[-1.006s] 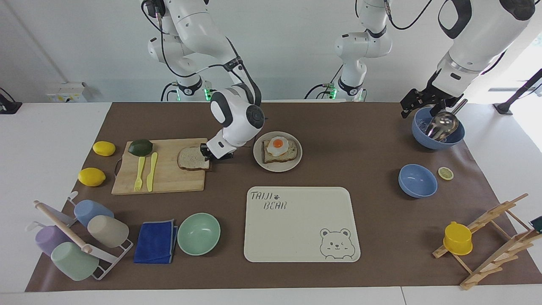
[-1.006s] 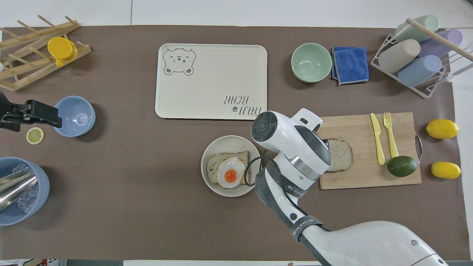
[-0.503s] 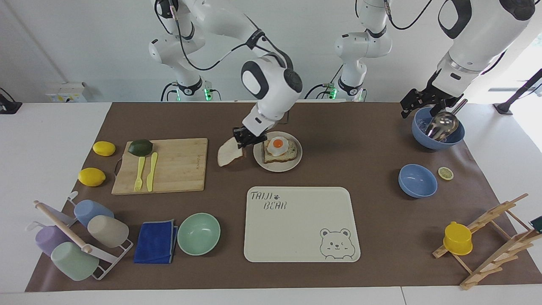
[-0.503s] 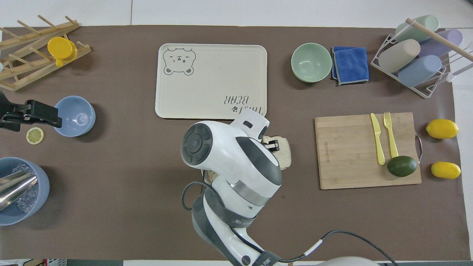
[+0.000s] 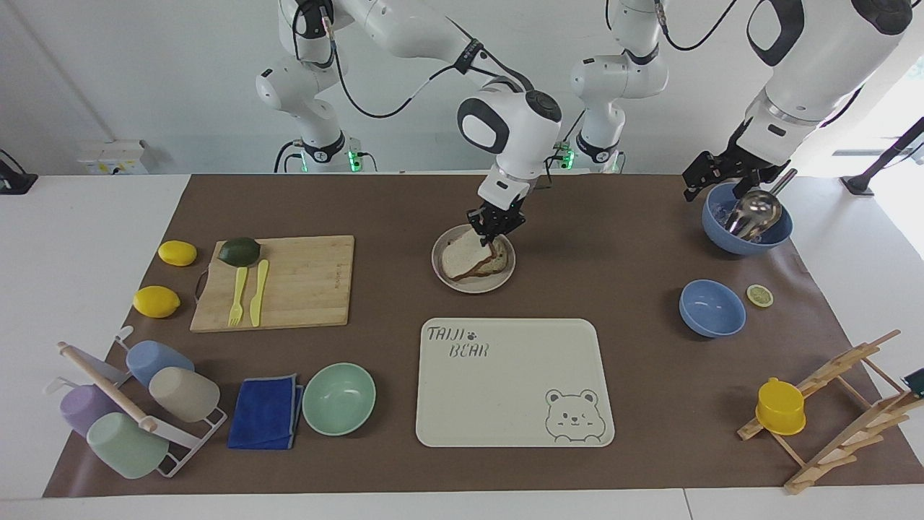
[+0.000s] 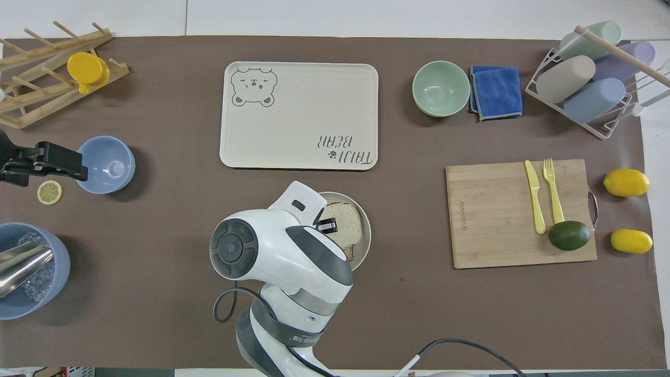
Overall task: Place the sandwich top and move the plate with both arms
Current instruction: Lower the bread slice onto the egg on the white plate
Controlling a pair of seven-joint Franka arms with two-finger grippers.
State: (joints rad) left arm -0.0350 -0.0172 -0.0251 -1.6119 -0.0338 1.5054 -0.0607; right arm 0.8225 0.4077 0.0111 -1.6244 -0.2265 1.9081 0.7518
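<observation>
My right gripper (image 5: 492,232) is clenched on the sandwich top (image 5: 460,254), which hangs tilted over the plate (image 5: 473,284); its lower edge seems to meet the toast (image 5: 494,266) there. The overhead view hides most of the plate under my wrist; the facing view shows it whole. My left gripper (image 5: 722,173) waits above the table near the empty blue bowl; I cannot tell its fingers. Bowls: two blue, one green (image 5: 339,399). Two lemons (image 5: 165,276), one avocado (image 5: 239,250).
</observation>
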